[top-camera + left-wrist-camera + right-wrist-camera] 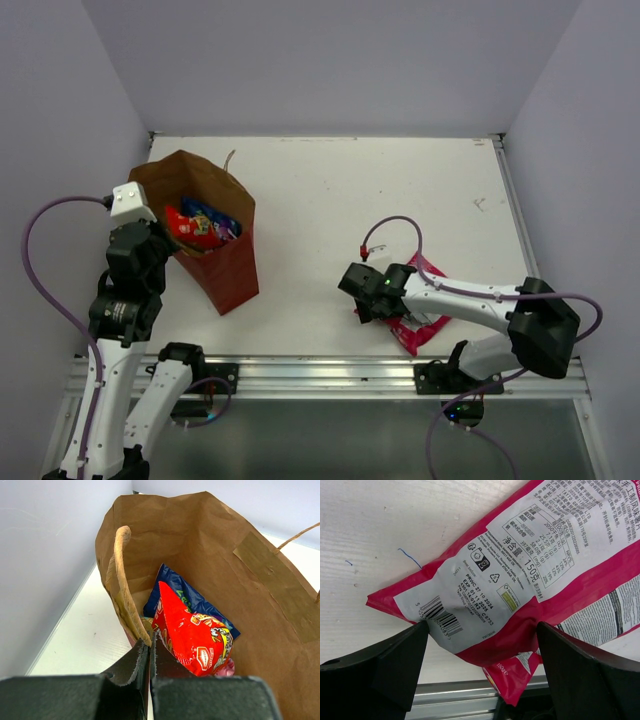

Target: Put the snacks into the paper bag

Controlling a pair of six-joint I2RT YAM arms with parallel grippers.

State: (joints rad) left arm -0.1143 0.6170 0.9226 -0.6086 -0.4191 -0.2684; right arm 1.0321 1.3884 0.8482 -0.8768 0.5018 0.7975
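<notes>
"Which packet is it after?"

"The pink-and-silver packet [520,570]. It lies flat on the table [330,200] by the near edge, right under the right arm [470,295]. The right jaws stand wide, straddling one end, and its long axis slants across the gap."

"And the bag?"

"The paper bag [225,275] stands well apart to the left. The left jaws are pinched on its rim, with the red packet [195,635] inside."

A lab booth: white table [320,190] boxed by plain walls [330,60].
</notes>
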